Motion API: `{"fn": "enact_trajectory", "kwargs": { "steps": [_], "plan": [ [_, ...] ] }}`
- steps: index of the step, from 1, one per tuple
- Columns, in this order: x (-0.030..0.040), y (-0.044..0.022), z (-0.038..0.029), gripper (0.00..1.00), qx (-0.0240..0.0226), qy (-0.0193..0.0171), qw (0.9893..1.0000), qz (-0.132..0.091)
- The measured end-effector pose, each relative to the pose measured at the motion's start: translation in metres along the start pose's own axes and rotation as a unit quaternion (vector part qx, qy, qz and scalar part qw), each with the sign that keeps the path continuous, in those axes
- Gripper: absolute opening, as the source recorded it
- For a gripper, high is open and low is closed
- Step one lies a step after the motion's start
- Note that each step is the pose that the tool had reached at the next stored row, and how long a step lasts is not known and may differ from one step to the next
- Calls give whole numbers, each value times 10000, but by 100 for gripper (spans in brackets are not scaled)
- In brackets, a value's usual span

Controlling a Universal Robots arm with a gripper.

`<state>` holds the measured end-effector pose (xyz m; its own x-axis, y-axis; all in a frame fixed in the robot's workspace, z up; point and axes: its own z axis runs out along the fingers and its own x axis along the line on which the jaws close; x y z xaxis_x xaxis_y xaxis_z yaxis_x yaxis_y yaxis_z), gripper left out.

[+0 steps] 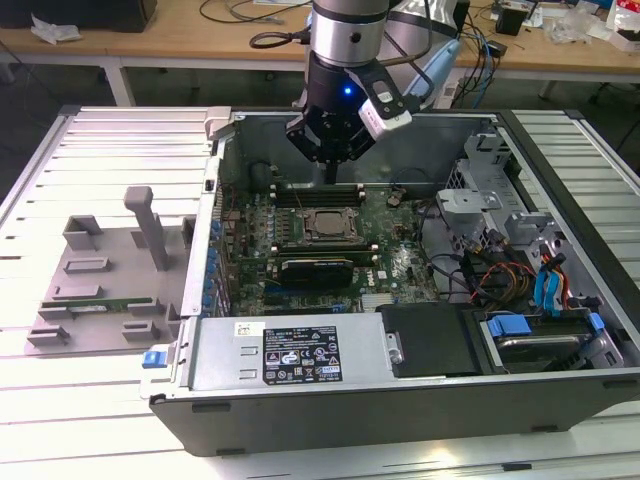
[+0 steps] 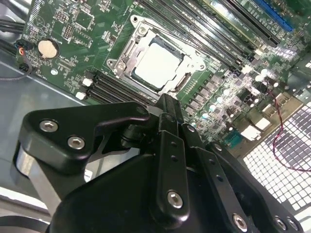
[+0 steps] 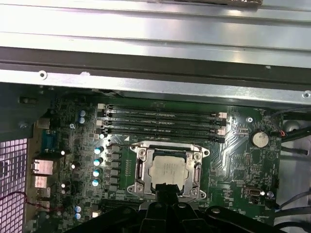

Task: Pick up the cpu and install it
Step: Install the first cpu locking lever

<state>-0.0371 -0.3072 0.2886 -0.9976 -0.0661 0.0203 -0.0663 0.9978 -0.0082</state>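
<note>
In the socket at the middle of the motherboard: the cpu (image 2: 156, 65), dull silver top facing up, lying flat and square inside the metal socket frame (image 2: 127, 57); the same chip shows in the first wrist view (image 3: 168, 171) and, small, in the exterior view (image 1: 326, 222).

Directly beside the socket: four black memory slots (image 3: 163, 122) in parallel rows, running along one side of the frame; a further bank of slots (image 2: 114, 88) lies on the other side.

On the board near a corner: a round coin battery (image 3: 259, 139), with a red wire close by.

Above the board: the end effector (image 1: 331, 170), black, its fingers pressed together into one narrow tip, carrying nothing. The tip hangs over the socket, apart from the chip. In the second wrist view the closed fingers (image 2: 171, 127) point toward the socket frame's near edge.

Around the board: an open computer case (image 1: 300, 420), lying on its side, with a labelled power supply box (image 1: 285, 352) along the near wall and a drive cage with blue clips (image 1: 540, 330) at the exterior view's right.

Outside the case, at the exterior view's left: a grey fixture tray (image 1: 100, 285) on the white slatted surface (image 1: 60, 400).
</note>
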Motion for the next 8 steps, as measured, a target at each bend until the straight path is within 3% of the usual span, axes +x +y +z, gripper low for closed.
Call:
{"fn": "enact_trajectory", "kwargs": {
  "steps": [5, 8],
  "plan": [
    [9, 1, 2, 11, -1, -1, 10000, 5],
    [79, 10, 9, 11, -2, -1, 10000, 15]
  ]
}}
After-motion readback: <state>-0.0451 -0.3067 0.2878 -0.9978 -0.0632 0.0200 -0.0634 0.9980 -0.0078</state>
